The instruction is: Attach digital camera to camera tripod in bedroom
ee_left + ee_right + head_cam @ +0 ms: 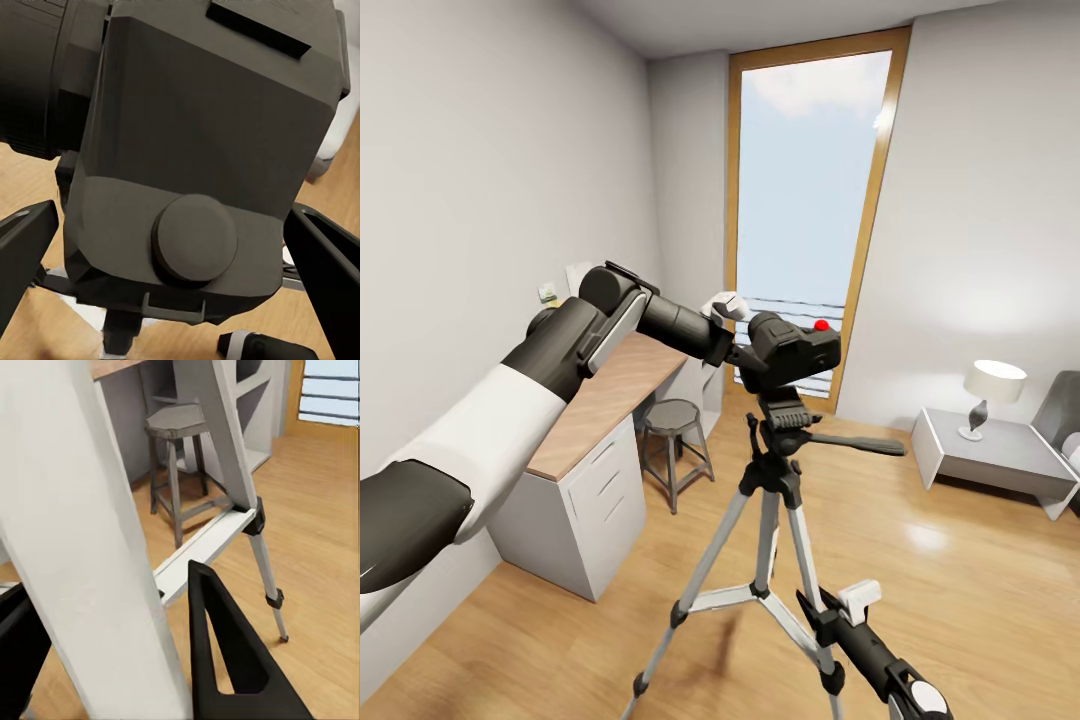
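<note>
Both pincers are working: left pincer (745, 352) is pinching the digital camera (795, 347) over the camera tripod (785, 415) head (keeping it level), right pincer (112, 660) is spread around a leg.

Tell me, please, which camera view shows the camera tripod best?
The head view: the camera tripod stands whole there, head, pan handle and spread legs, with the digital camera on top. The right wrist view gives only close-up legs and a brace; the left wrist view shows bits under the camera body.
</note>
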